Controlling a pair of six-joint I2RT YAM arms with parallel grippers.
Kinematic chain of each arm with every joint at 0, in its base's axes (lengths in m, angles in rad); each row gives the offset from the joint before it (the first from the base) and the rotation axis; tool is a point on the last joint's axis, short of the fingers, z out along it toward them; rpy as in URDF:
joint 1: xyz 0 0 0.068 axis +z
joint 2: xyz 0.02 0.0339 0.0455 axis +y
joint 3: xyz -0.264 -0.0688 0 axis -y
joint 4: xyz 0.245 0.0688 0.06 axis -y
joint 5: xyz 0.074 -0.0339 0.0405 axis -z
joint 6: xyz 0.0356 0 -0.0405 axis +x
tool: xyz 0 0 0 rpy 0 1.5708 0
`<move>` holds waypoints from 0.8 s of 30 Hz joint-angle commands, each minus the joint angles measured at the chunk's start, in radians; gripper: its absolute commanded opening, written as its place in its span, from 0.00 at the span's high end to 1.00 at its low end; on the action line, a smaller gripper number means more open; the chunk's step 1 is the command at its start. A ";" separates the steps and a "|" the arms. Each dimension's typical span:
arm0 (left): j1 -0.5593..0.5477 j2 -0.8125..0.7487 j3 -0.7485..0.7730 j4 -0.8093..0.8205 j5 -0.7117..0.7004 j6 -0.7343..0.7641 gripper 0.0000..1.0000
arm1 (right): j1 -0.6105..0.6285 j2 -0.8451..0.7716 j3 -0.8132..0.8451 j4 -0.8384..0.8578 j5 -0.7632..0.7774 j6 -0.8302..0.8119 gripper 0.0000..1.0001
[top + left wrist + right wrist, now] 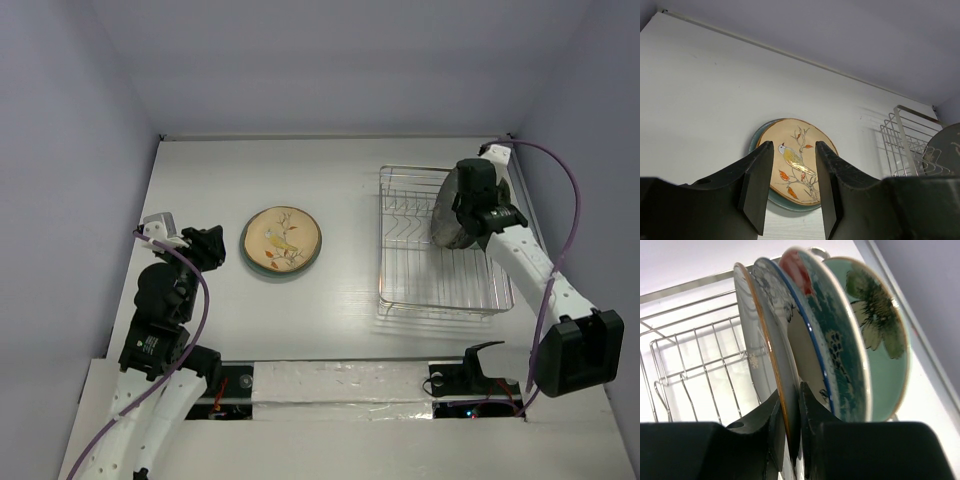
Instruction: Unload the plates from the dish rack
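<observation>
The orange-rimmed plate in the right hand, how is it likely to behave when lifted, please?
The orange-rimmed pale round plate looks glazed and rigid: it probably won't flex but may slip, since the right hand pinches only its rim. Standing on edge close beside the blue-rimmed plate in the silver wire rack, it could knock that neighbour and chip.

Upright patterned plates (840,355) stand packed close at the right end of the silver wire dish rack (440,300); open white bench (350,255) lies between it and the cream bird-painted plate (281,241)
</observation>
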 commanded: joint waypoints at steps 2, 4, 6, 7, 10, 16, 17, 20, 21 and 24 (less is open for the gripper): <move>0.004 -0.001 0.011 0.037 0.003 0.003 0.64 | -0.004 -0.098 0.125 0.032 -0.022 -0.027 1.00; 0.004 -0.001 0.011 0.038 0.003 0.003 0.64 | -0.004 -0.129 0.137 0.026 -0.039 -0.027 1.00; 0.004 -0.001 0.013 0.037 0.003 0.003 0.64 | -0.004 -0.157 0.151 0.015 -0.056 -0.019 1.00; 0.004 0.000 0.011 0.038 0.003 0.003 0.64 | -0.004 -0.171 0.156 0.012 -0.062 -0.013 1.00; 0.004 -0.001 0.011 0.037 0.003 0.004 0.64 | -0.004 -0.235 0.171 0.012 -0.113 0.014 1.00; 0.004 0.006 0.011 0.040 0.003 0.003 0.64 | 0.007 -0.324 0.142 0.127 -0.369 0.076 1.00; 0.004 0.006 0.011 0.040 0.003 0.003 0.64 | 0.025 -0.326 0.124 0.201 -0.474 0.118 1.00; 0.004 0.000 0.011 0.038 0.003 0.001 0.64 | 0.072 -0.297 0.034 0.335 -0.629 0.245 1.00; 0.004 -0.004 0.013 0.037 0.003 0.001 0.64 | 0.126 -0.278 0.015 0.439 -0.648 0.272 1.00; 0.004 -0.004 0.011 0.038 0.003 0.001 0.64 | 0.236 -0.163 0.004 0.573 -0.639 0.361 1.00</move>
